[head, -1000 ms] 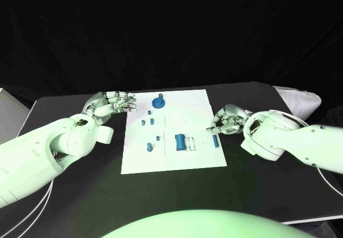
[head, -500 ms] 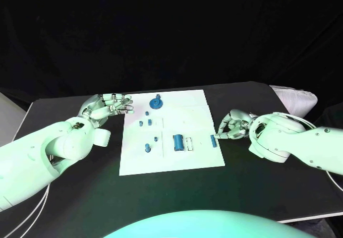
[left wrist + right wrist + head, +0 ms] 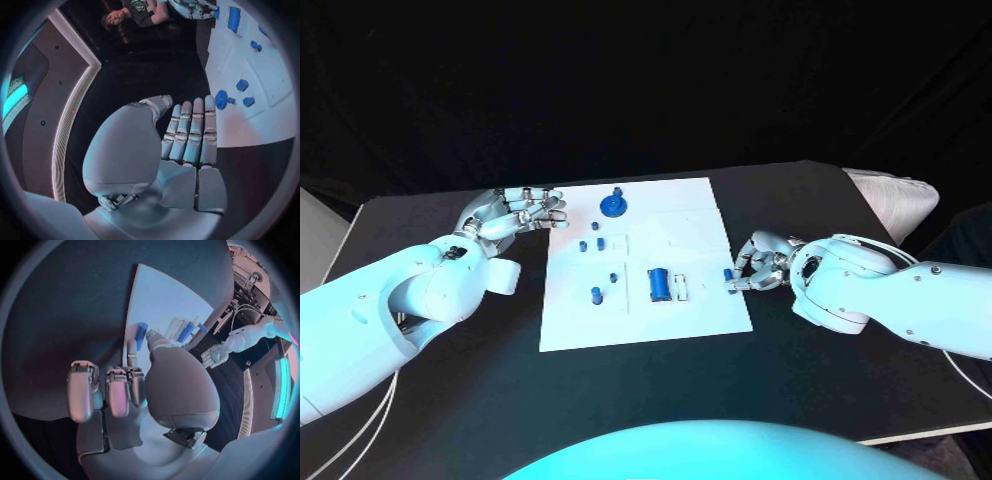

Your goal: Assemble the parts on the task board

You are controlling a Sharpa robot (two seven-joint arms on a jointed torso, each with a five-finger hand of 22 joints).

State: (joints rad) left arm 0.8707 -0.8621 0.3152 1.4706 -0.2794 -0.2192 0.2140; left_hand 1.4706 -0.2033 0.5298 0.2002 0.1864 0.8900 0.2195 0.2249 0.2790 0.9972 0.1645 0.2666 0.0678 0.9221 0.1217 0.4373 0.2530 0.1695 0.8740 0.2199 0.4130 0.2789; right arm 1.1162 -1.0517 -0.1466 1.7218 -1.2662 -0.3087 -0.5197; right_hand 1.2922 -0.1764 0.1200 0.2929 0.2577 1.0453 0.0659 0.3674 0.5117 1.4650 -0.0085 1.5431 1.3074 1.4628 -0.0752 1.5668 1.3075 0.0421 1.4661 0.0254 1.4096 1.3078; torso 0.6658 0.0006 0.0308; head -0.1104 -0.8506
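The task board [image 3: 682, 240], a white plate, is seen lying in the middle of the black surface [image 3: 473, 360]. Several blue parts are spread over it: a round part [image 3: 613, 206] near its far edge, a few small parts [image 3: 594, 243] on its left half, a larger upright block [image 3: 661, 284] towards its near middle with pale pieces just beside it, and a slim blue part [image 3: 730, 276] at its right edge.

The right hand [image 3: 759, 266] is placed at the board's right edge, its fingers curled in towards the slim blue part. In the right wrist view the fingertips [image 3: 134, 345] are seen against this part [image 3: 142, 332], which appears pinched between them, though a full grip cannot be confirmed.

The left hand [image 3: 516, 213] is held over the surface just beside the board's far left corner. Nothing is held in it; in the left wrist view its fingers [image 3: 190, 132] are stretched out side by side, their tips near the round part [image 3: 221, 99] but not touching it.
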